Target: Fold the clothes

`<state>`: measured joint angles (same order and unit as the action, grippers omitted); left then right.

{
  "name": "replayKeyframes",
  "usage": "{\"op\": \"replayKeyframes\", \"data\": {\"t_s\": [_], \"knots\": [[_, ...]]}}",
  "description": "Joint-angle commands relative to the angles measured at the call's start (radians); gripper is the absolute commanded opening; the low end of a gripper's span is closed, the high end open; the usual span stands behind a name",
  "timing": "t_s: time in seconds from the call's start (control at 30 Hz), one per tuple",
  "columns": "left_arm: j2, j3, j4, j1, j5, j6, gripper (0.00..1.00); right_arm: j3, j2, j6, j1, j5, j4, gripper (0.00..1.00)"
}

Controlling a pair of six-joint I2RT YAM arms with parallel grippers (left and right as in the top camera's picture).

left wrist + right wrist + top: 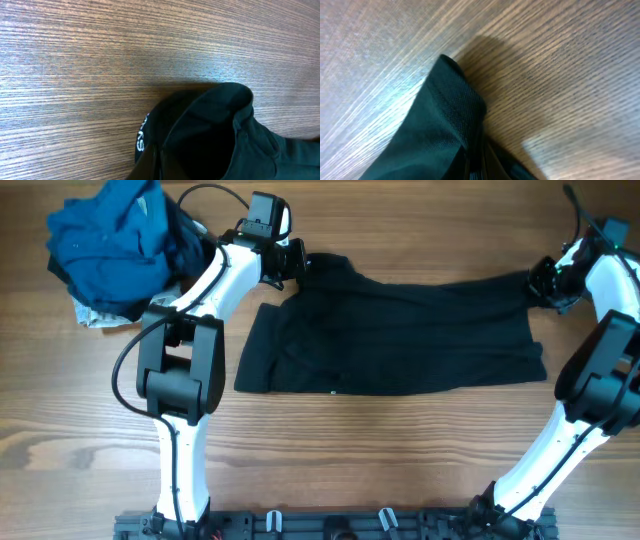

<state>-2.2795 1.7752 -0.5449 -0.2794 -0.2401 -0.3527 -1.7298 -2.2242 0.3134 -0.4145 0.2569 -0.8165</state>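
Observation:
A black garment [400, 335] lies spread across the middle of the wooden table. My left gripper [298, 262] is shut on its upper left corner, which shows as dark cloth with white lettering in the left wrist view [210, 135]. My right gripper [540, 280] is shut on the garment's upper right corner; the right wrist view shows a dark ribbed edge [445, 125] pinched between the fingers. The cloth is stretched between the two grippers along its far edge.
A pile of blue clothes [115, 240] sits at the back left, over a pale patterned piece [95, 315]. The arm bases stand along the table's front edge [330, 525].

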Motion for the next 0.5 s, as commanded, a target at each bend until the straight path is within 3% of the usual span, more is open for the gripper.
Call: {"op": "replayKeyframes", "data": {"t_s": [0.0, 0.17, 0.47], "knots": [[0.072, 0.021, -0.001, 0.001, 0.009, 0.009, 0.04, -0.114, -0.016, 0.009, -0.004, -0.016, -0.065, 0.04], [0.13, 0.021, -0.031, 0.01, 0.009, 0.009, 0.04, -0.201, -0.016, 0.007, -0.004, -0.016, -0.168, 0.04], [0.172, 0.021, -0.097, 0.011, 0.01, 0.009, 0.04, -0.208, -0.016, 0.001, -0.004, -0.079, -0.22, 0.06]]}}
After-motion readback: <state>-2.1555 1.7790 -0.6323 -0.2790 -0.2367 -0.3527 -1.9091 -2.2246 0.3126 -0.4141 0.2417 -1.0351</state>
